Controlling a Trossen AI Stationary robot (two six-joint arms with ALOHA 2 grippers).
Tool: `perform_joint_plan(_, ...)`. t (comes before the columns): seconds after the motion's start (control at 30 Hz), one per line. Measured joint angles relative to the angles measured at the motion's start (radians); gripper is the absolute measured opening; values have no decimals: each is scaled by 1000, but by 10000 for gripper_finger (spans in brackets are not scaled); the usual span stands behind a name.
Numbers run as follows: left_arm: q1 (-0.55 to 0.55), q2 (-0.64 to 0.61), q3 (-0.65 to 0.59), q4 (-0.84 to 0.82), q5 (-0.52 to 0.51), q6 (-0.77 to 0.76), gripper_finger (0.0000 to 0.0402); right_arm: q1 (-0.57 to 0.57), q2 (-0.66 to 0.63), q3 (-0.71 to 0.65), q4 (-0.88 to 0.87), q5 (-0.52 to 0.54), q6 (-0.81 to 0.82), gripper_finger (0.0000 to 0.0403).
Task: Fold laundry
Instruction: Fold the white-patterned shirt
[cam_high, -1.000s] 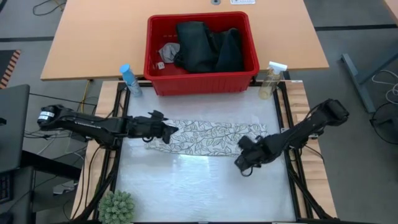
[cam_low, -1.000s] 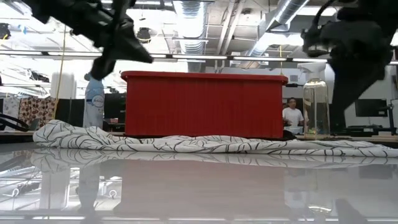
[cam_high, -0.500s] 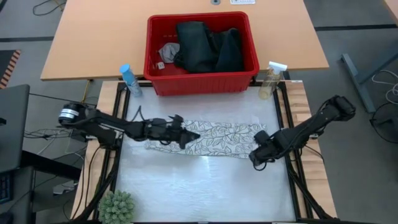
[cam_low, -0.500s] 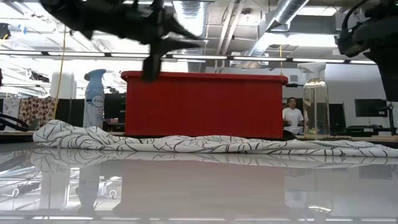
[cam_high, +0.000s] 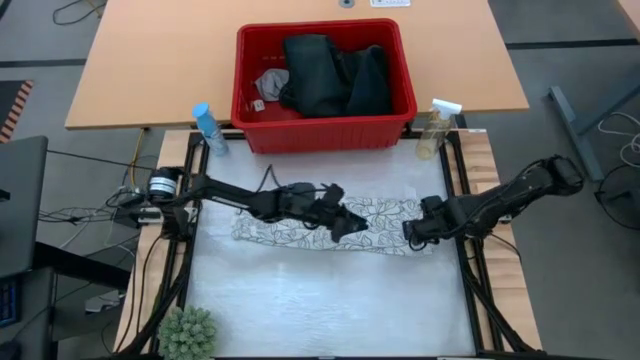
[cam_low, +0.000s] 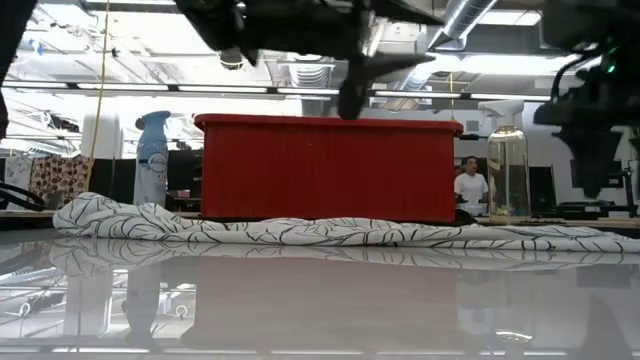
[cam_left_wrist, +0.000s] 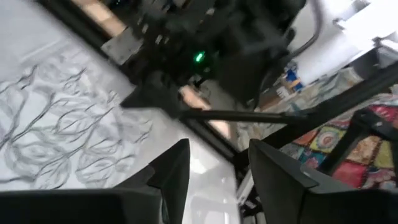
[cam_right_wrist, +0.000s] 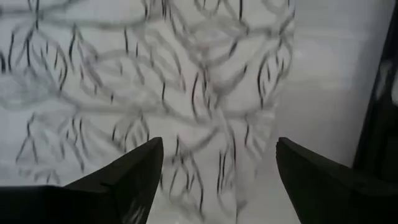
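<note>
Near edge of the white work surface (cam_high: 320, 310): bare and glossy, one small green plant (cam_high: 188, 333) at the near left corner. Wide free band between that edge and the cloth.

White cloth with grey leaf print (cam_high: 300, 222): lies flat in a long strip across the middle of the surface, left end short of the left frame rail, right end just beside the right rail. In the low view it shows as a low rumpled ridge (cam_low: 300, 232), not lifted anywhere.

Left gripper (cam_high: 352, 228): reached far across, above the cloth's middle. Fingers (cam_left_wrist: 171, 174) parted, a clear gap between them, nothing held. The low view puts it high above the cloth.

Right gripper (cam_high: 412, 233): over the cloth's right end. Fingers (cam_right_wrist: 134, 171) spread wide, the leaf print showing between them, nothing gripped. The cloth's end edge and bare surface lie just past the fingertips.

Beyond the cloth: a narrow bare band, then the red basket (cam_high: 325, 130) at the far edge, holding the dark jeans (cam_high: 335, 75) and a small grey cloth (cam_high: 272, 82). Blue spray can (cam_high: 208, 128) off its left corner, clear spray bottle (cam_high: 437, 128) off its right.

Far background, low view: a person (cam_low: 467, 186) beyond the table.
</note>
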Motion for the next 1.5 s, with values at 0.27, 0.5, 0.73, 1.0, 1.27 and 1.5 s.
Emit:
perform_joint_plan(0.27,27,76,57,-67,46,-21,158,-132,-13,-68,75,11,-101,336)
perform_joint_plan(0.5,34,76,56,-94,24,0,158,-227,8,-126,150,7,-134,336)
perform_joint_plan(0.73,35,76,56,-99,25,5,158,-267,9,-189,258,-42,-167,336)
perform_joint_plan(1.0,35,76,56,-140,26,21,158,-286,7,-233,301,-80,-174,322)
perform_joint_plan(1.27,37,76,55,-163,10,40,158,-304,44,-235,322,-86,-187,243)
perform_joint_plan(1.5,51,71,55,-199,102,48,155,-317,47,-235,340,-99,-204,148)
